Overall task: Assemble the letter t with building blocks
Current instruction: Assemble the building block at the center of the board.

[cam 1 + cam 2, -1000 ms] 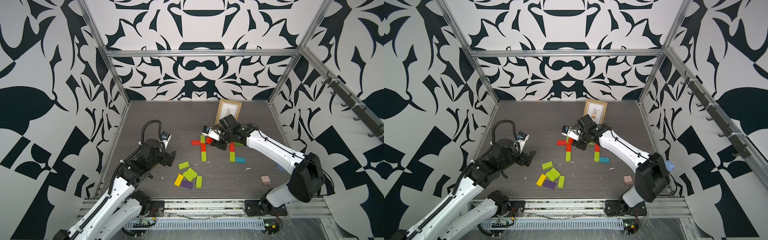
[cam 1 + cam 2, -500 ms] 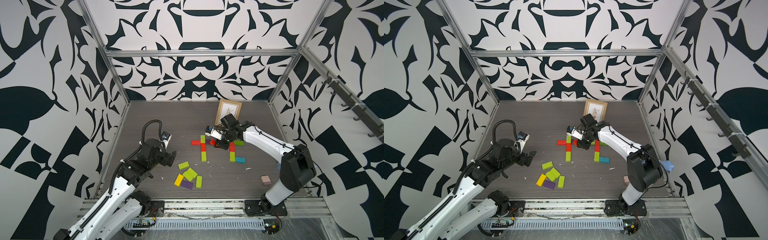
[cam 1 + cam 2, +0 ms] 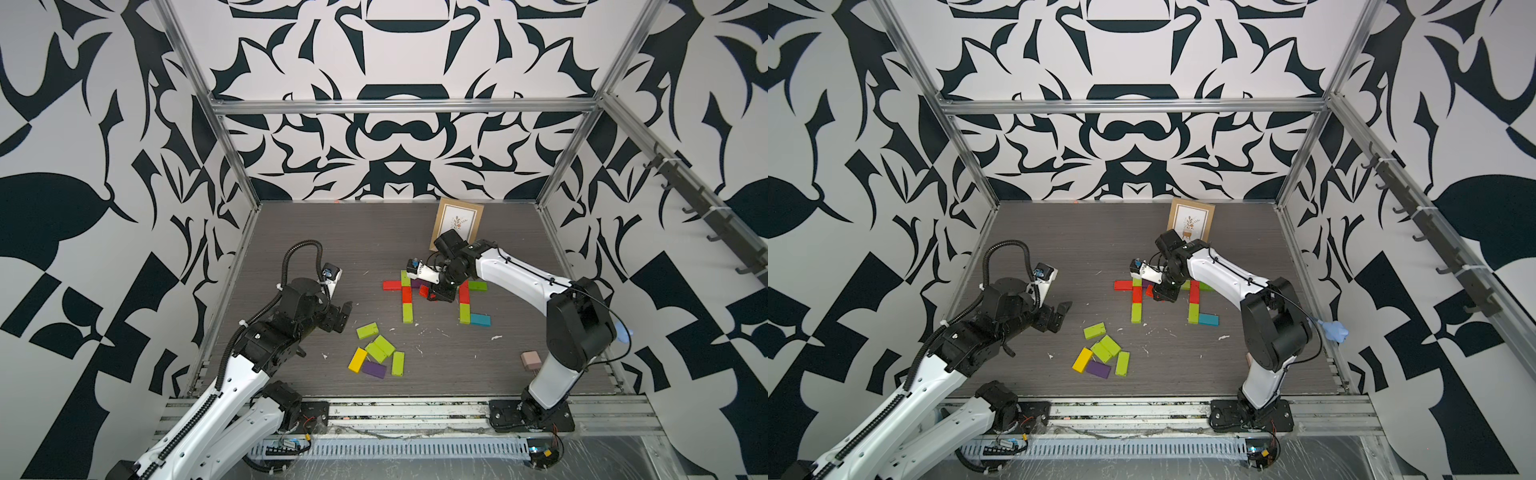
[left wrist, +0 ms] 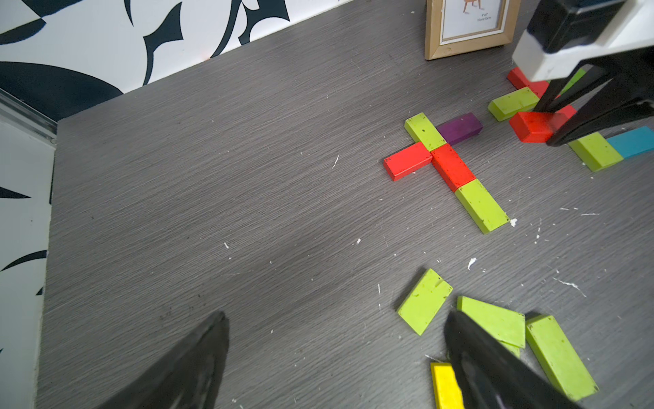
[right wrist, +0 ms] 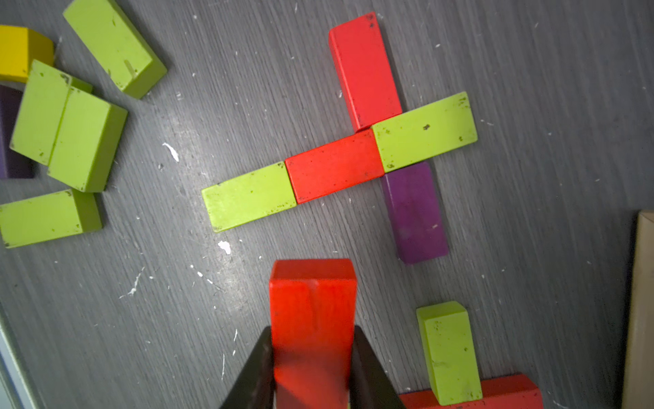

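right claw (image 5: 311, 334) pinching red block (image 5: 313, 294) | left claw (image 4: 334, 318) spread wide | red-green-purple block cross (image 5: 334, 166) just beside right claw

Black-and-white swirls cover the walls (image 3: 395, 124), and the table (image 3: 332, 241) is grey wood-grain! The cross of blocks (image 4: 453, 166) runs lime green, red, lime green, with one red arm and one purple, and there's a lone red block (image 5: 313, 301). The loose pile (image 3: 376, 353) is lime green, yellow and purple; teal block (image 3: 480, 319), tan picture frame (image 3: 457, 220), pale pink adapter (image 3: 530, 360).
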Controlling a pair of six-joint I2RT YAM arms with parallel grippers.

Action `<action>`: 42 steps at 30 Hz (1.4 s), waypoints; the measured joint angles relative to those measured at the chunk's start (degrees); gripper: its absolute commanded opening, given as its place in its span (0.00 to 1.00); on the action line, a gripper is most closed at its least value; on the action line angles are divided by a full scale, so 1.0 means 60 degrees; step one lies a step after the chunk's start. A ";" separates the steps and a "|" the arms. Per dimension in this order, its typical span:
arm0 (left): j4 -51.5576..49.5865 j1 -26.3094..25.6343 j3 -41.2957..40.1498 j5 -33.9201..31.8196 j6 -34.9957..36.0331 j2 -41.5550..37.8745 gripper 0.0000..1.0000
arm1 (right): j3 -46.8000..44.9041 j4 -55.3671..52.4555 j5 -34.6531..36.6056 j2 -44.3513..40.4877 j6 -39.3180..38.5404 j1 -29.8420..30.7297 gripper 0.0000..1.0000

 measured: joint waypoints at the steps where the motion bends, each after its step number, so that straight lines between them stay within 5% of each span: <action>1: 0.0000 0.0000 0.0000 0.0000 0.0000 0.0000 0.99 | -0.0029 0.0029 0.0120 0.0000 -0.0120 0.0087 0.00; 21: 0.0000 0.0000 -0.0022 -0.0084 0.0004 -0.0197 0.99 | -0.0903 0.0051 -0.0146 -0.0004 -0.2900 0.0503 0.00; 42: -0.0004 0.0000 -0.0022 -0.0087 0.0000 -0.0306 0.99 | -0.0641 -0.0044 0.0444 0.0958 -0.3180 0.0816 0.00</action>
